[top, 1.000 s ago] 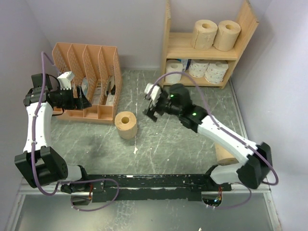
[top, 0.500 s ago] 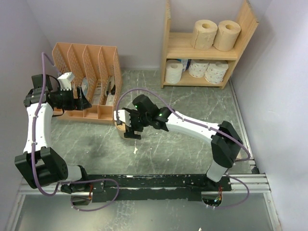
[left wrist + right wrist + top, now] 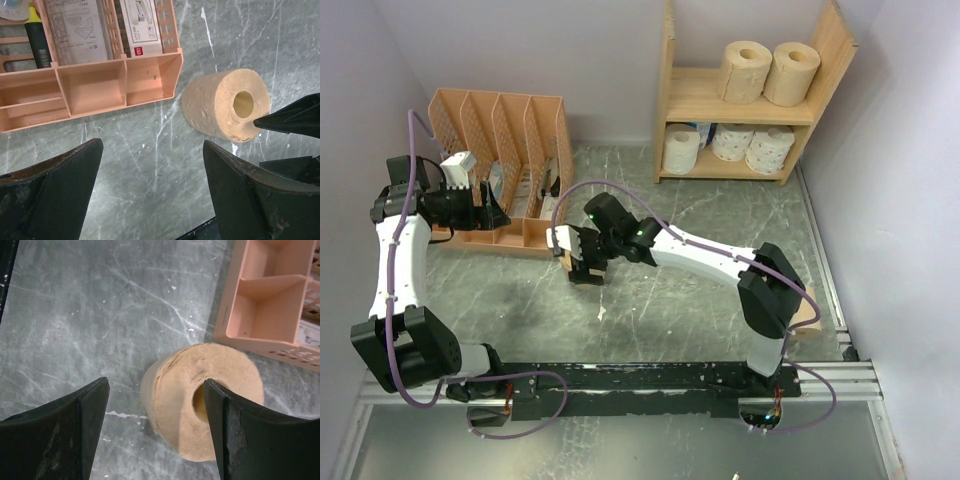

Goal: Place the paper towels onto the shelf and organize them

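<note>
A tan paper towel roll stands on end on the grey table, just in front of the orange-pink organizer; it also shows in the left wrist view. My right gripper is open over it and hides most of it in the top view. In the right wrist view one finger is at the roll's core and the other is outside its wall. My left gripper is open and empty beside the organizer. The wooden shelf holds two tan rolls on top and three white rolls below.
The orange-pink file organizer with papers and a stapler box stands at the back left, close to the roll. Another tan roll lies at the near right, partly behind my right arm. White walls close in the left and right sides.
My right gripper has swung left from the middle of the table and come down over the tan roll by the organizer. The left arm has not moved.
</note>
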Controlling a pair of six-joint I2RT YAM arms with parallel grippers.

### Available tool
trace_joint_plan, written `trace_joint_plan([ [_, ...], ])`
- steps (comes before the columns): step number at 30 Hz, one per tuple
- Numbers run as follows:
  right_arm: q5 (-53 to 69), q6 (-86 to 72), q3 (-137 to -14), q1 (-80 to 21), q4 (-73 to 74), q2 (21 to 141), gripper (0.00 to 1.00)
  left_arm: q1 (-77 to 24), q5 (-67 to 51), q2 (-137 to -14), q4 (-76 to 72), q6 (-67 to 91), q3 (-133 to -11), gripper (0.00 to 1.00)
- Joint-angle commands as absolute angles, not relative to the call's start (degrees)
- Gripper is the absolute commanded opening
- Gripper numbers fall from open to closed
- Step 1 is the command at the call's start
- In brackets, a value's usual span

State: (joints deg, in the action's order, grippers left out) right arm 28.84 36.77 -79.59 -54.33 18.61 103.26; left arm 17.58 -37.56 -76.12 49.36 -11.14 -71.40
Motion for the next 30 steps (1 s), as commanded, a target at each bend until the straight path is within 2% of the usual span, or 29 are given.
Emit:
trace_joint_plan([
  [1,30.9,36.3,-82.4,-53.3,17.3,105.0,0.74,18.2,-38.3,-75.3,49.3,-12.1,-71.5,0.93],
  [25,29.1,33.8,-82.0,-50.1,18.3,108.7,0.64,18.1,-37.9,-75.4,49.0,-12.3,-71.2,0.93],
  [30,29.7,33.9,-84.0,-50.0,21.3,110.5,0.53,18.1,-37.7,-75.4,49.0,-12.3,-71.1,0.93],
])
